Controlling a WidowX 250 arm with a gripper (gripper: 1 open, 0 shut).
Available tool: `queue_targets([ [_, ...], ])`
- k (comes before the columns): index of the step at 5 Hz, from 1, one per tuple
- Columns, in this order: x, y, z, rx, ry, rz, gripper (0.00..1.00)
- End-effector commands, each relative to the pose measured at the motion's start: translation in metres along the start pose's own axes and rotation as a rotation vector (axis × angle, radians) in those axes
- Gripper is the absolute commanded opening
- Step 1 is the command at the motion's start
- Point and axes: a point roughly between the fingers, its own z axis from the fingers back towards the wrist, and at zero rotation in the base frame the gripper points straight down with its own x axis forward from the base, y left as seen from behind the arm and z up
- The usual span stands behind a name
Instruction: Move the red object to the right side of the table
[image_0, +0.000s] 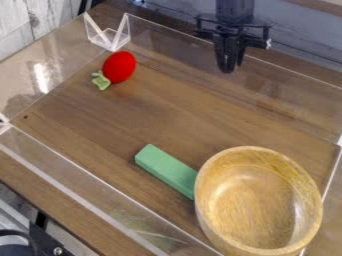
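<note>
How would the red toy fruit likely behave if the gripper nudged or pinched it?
The red object is round, so a nudge would probably send it rolling. Its glossy skin suggests it could slip from a pinch. Being small, far smaller than the wooden bowl, it is likely light.

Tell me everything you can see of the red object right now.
The red object is a small, round, matte toy fruit with a little green leafy stem at its lower left. It rests on the dark wood-grain table near the far left corner, close to the clear wall there. Nothing touches it but the tabletop: the gripper hangs well to its right, apart from it.
</note>
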Motion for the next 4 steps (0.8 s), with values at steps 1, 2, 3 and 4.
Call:
queue_targets([
  [1, 0.0027, -0.0229, 0.0276, 0.027, -0.093, -0.030, 0.00],
  [2, 0.0032, -0.0250, 0.0286, 0.033, -0.107, -0.008, 0.00],
  [3, 0.0022, -0.0220, 0.0282, 0.043, -0.121, 0.014, 0.00],
  [4, 0.0039, -0.0290, 0.0217, 0.048, -0.122, -0.031, 0.00],
])
